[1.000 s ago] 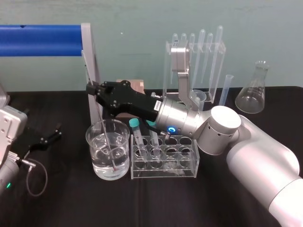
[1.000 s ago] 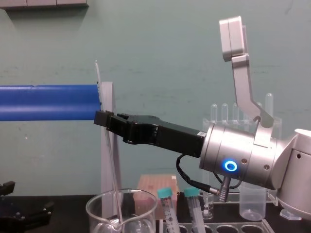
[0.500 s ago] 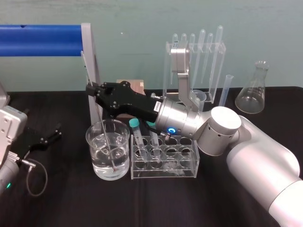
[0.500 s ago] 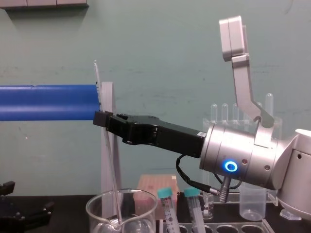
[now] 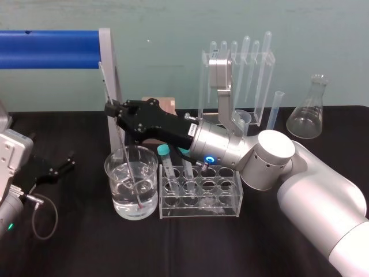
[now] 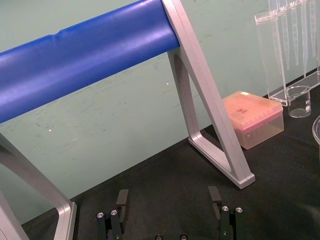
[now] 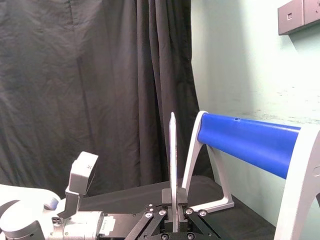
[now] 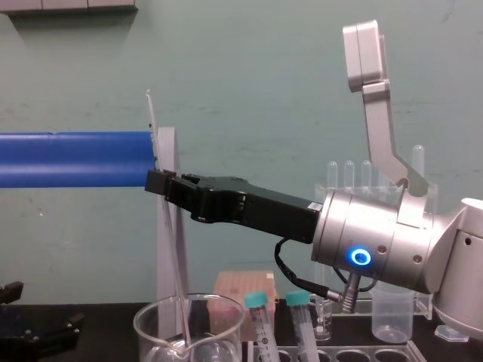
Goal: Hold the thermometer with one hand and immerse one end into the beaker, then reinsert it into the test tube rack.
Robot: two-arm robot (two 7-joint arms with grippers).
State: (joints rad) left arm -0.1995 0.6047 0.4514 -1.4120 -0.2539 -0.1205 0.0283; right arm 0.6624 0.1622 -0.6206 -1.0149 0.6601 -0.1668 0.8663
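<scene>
My right gripper (image 5: 111, 109) is shut on the thermometer (image 5: 118, 135), a long thin glass rod that leans slightly. It grips the rod well above the beaker (image 5: 151, 173), and the rod's lower end sits in the water near the bottom. The chest view shows the thermometer (image 8: 172, 256) running from the right gripper (image 8: 155, 183) down into the beaker (image 8: 151, 326). In the right wrist view, the rod (image 7: 172, 150) rises from between the shut fingers. The test tube rack (image 5: 228, 199) stands right beside the beaker. My left gripper (image 6: 167, 200) rests open at the far left of the table.
A blue-barred grey stand (image 5: 49, 49) rises behind the beaker. Two teal-capped tubes (image 5: 164, 151) lean in the rack's left end. A clear pipette stand (image 5: 236, 63), a graduated cylinder (image 5: 275, 112) and a conical flask (image 5: 308, 115) stand at the back right. A pink box (image 6: 252, 117) sits by the stand's foot.
My right wrist has shifted very slightly. The thermometer stays gripped with its lower end in the beaker's water, and the left arm has not moved.
</scene>
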